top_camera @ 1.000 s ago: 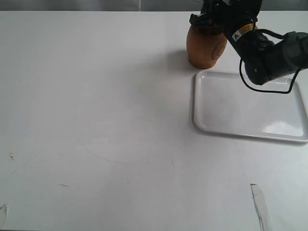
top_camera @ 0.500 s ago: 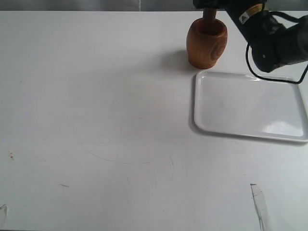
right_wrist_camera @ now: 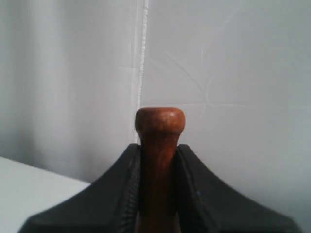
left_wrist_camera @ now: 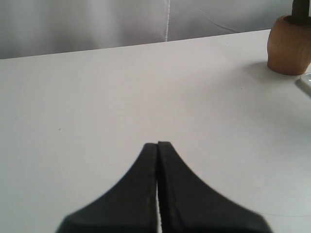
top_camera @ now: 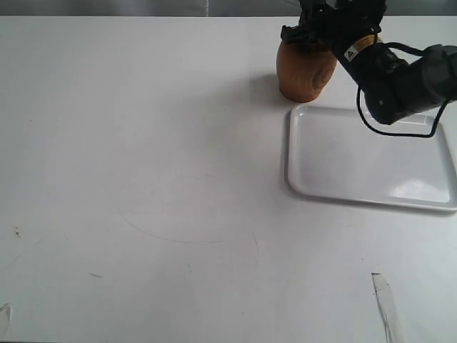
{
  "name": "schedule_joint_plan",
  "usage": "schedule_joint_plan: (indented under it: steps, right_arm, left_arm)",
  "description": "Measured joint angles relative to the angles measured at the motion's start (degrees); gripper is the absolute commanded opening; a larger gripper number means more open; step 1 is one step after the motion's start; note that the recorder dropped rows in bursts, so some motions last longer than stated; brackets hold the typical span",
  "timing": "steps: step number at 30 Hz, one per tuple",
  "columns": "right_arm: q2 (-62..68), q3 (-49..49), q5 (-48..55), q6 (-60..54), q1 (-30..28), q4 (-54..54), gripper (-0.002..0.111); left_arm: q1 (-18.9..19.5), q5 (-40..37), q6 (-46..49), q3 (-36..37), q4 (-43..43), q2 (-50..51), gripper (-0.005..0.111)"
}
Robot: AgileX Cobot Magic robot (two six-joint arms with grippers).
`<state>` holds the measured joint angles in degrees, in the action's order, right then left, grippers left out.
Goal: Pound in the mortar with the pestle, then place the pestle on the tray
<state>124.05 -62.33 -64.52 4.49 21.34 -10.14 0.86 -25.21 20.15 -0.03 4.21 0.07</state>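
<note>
"Reddish wood, clamped tight: the pestle's [right_wrist_camera: 159,127] neck sits between the right gripper's [right_wrist_camera: 159,155] pads, knob poking out above."

"And the mortar [top_camera: 305,77]?"

"Right under that gripper, far back on the table [top_camera: 143,143], just beside the white tray [top_camera: 371,161] — pestle upright inside it. The left gripper [left_wrist_camera: 158,146] hangs well away — tips pressed together, holding nothing."

Test lab: plain white table [top_camera: 143,143], grey backdrop [left_wrist_camera: 97,24].

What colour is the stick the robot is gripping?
Reddish-brown wood; the pestle shows best in the right wrist view.
</note>
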Motion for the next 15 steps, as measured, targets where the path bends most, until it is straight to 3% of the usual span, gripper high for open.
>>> schedule_joint_plan:
  steps: [8,15]
  right_arm:
    - [-14.5,0.0,0.18,0.0,0.0,-0.38,0.0]
    - [-12.2,0.0,2.68,0.0,0.0,-1.84,0.0]
  left_arm:
    - [0.0,0.0,0.0,0.0,0.0,0.0,0.0]
    - [0.0,0.0,0.0,0.0,0.0,0.0,0.0]
